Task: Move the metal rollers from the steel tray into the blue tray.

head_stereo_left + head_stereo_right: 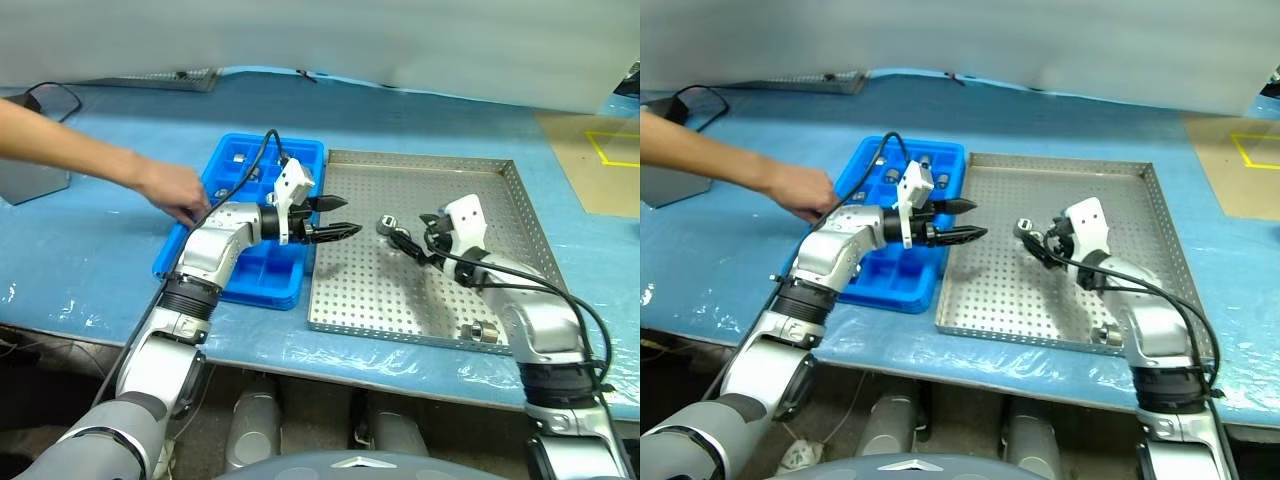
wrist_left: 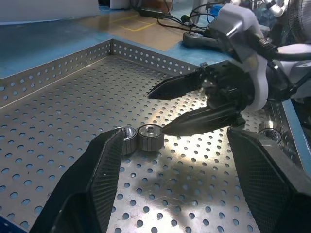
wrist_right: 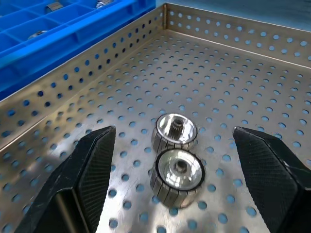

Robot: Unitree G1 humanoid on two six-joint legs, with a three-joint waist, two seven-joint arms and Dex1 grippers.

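Right wrist view: two metal rollers (image 3: 175, 155) are seen touching on the steel tray (image 3: 272, 68), between wide-spread right gripper (image 3: 175, 189) fingers; both could be nudged apart. Left wrist view: left gripper (image 2: 175, 194) fingers are spread, empty.

Person's arm (image 1: 70, 150) cut off left.

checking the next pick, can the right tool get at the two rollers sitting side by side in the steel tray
Probably yes. The right tool is open, its fingers either side of the two rollers, which lie touching on the steel tray floor. Nothing sits between tool and rollers; closing might catch both.
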